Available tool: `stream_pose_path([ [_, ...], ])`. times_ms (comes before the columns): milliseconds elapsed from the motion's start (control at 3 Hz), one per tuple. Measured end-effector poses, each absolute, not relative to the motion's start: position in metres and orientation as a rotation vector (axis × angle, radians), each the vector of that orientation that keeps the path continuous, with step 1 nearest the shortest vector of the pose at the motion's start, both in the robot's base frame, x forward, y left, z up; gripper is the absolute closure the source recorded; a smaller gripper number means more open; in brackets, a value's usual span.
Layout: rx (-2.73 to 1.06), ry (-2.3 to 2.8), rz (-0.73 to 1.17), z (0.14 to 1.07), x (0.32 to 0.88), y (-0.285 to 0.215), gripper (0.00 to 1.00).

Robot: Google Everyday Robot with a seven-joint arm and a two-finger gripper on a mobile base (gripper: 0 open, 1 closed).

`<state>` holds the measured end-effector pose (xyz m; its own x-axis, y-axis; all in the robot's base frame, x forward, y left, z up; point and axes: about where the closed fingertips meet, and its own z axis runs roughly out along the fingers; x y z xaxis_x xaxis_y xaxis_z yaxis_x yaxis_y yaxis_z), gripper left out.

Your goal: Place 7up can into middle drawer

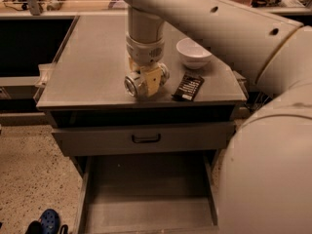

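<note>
My gripper (146, 83) hangs from the arm over the front part of the grey counter (87, 77), and it is shut on the 7up can (132, 86). The can lies on its side in the jaws, one shiny silver end facing forward and left, the other end showing at the right. It is held a little above the counter. The middle drawer (146, 199) stands pulled open below, a shallow grey box with a bare floor, straight under the counter's front edge.
A white bowl (193, 52) stands on the counter right of the gripper. A flat black snack packet (188, 87) lies in front of it. A shut drawer front with a dark loop handle (146, 138) sits above the open drawer. A blue shoe (48, 221) lies on the speckled floor.
</note>
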<state>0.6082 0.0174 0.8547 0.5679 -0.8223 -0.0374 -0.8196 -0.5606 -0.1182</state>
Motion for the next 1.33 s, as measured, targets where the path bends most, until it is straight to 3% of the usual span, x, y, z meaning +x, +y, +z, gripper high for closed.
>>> stream_pose_path([
  [667, -2.586, 1.53, -0.017, 0.845, 0.6, 0.017, 1.0],
  [1333, -2.298, 1.726, 0.04, 0.84, 0.544, 0.022, 1.0],
])
